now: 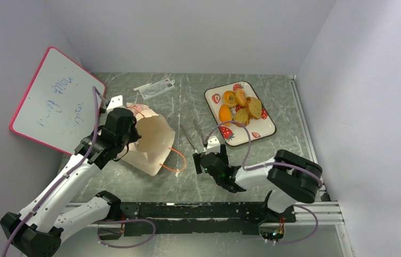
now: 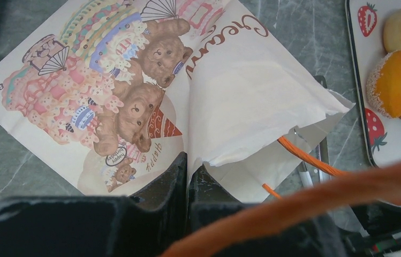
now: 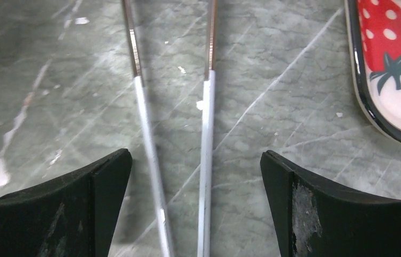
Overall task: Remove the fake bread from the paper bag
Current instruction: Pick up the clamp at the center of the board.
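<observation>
One paper bag lies left of the tabletop's middle, left gripper clamped on its rim. On the tray toward the far right corner sits the fake bread. Spread wide, the right gripper straddles the tongs (centre both arms before closing).

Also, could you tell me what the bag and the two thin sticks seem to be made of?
The paper bag: matte paper, judging by its creases and folds. The two sticks: smooth, white at one end, shiny brownish at the other; perhaps coated metal or plastic.
</observation>
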`<state>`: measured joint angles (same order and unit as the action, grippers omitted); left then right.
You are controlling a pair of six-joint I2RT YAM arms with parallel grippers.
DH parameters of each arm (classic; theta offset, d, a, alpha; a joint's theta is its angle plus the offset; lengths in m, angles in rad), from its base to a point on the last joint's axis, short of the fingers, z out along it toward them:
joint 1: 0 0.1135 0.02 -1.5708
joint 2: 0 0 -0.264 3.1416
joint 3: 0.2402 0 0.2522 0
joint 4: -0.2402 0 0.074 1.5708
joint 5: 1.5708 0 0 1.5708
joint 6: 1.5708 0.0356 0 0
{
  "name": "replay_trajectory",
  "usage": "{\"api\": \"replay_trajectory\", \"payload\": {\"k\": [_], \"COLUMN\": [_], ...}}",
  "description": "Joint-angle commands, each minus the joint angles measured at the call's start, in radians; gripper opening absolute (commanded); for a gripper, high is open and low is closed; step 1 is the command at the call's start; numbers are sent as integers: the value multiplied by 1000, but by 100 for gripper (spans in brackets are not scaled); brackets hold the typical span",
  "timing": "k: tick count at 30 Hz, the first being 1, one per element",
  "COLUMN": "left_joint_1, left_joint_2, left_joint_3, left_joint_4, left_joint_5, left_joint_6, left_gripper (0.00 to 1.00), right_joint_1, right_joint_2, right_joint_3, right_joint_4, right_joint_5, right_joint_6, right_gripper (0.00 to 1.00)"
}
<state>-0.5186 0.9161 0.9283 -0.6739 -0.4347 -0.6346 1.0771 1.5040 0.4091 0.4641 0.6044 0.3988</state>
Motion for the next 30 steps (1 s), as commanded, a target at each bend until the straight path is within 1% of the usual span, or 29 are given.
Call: {"api": "replay_trajectory", "payload": {"k": [1, 4, 6, 8, 11, 14, 18, 21, 22, 23, 25, 27, 30], "left_joint_1": [4, 4, 5, 5, 4, 4, 4, 4, 5, 5, 5, 5, 5], "left_joint_2": [-5, -14, -21, -28, -38, -50, -69, -69, -68, -66, -65, -64, -58], "left_joint_3": [18, -2, -15, -27, -44, -51, -55, -54, -52, -49, -47, -44, -44], "left_joint_4": [12, 30, 35, 47, 63, 60, 63, 65, 63, 61, 58, 56, 63], "left_joint_5": [39, 64, 68, 75, 84, 85, 79, 83, 84, 86, 84, 81, 82], "left_joint_6": [23, 38, 41, 47, 61, 68, 73, 69, 66, 64, 61, 59, 58], "left_gripper": [7, 7, 7, 7, 7, 7, 7, 7, 7, 7, 7, 7, 7], "right_joint_1": [4, 9, 20, 23, 27, 50, 105, 132, 140, 150, 165, 172, 173], "right_joint_2": [116, 205, 217, 220, 259, 273, 294, 286, 280, 271, 239, 183, 70], "right_joint_3": [25, 42, 51, 40, 66, 54, 68, 68, 73, 75, 80, 85, 85], "right_joint_4": [133, 172, 179, 210, 162, 141, 36, -34, -66, -101, -146, -189, -242], "right_joint_5": [141, 149, 170, 151, 158, 162, 192, 198, 202, 207, 208, 208, 192], "right_joint_6": [-28, -22, -7, 1, 40, 105, 213, 282, 304, 318, 326, 321, 306], "right_gripper": [95, 95, 97, 97, 96, 92, 82, 59, 55, 54, 41, 37, 37]}}
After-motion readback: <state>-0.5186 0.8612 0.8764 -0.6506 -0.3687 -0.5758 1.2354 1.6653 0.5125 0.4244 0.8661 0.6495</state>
